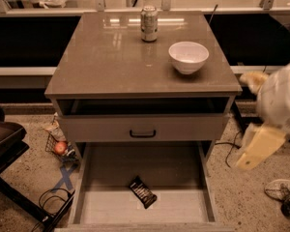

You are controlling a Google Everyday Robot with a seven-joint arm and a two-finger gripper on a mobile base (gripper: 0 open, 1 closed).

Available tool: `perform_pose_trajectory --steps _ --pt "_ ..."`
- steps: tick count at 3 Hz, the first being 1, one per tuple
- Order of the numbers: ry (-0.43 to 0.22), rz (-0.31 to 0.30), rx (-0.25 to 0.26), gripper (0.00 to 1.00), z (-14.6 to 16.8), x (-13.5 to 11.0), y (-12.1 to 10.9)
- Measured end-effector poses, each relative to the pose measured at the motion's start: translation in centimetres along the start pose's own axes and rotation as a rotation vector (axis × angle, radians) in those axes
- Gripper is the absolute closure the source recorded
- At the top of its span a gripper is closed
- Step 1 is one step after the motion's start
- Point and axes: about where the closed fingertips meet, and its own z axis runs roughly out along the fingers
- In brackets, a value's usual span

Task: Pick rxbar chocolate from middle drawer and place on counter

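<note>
At the left, a small wire basket [58, 146] is sitting on the speckled floor beside the cabinet. The middle drawer [179, 166] is standing pulled out, and the rxbar chocolate [142, 192] (flat, black, glossy wrapper) is lying slantwise near its front, apart from both low walls. Above, the glossy square tabletop [106, 62] is carrying a metal can [149, 23] and a round white bowl [188, 57], the can towards its back and the bowl towards its right. The cream hand [256, 151] is hanging right of the cabinet, outside the drawer; it is wide open.
</note>
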Motion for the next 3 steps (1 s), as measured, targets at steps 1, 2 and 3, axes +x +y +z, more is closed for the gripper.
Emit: perform_pose_trajectory --steps 1,2,3 --pt "-0.125 0.03 -0.03 0.0 6.7 2.1 2.6" --pt "-0.228 0.077 0.0 0.0 11.8 2.5 2.8" --pt "-0.288 0.153 0.078 0.0 15.2 2.3 2.1"
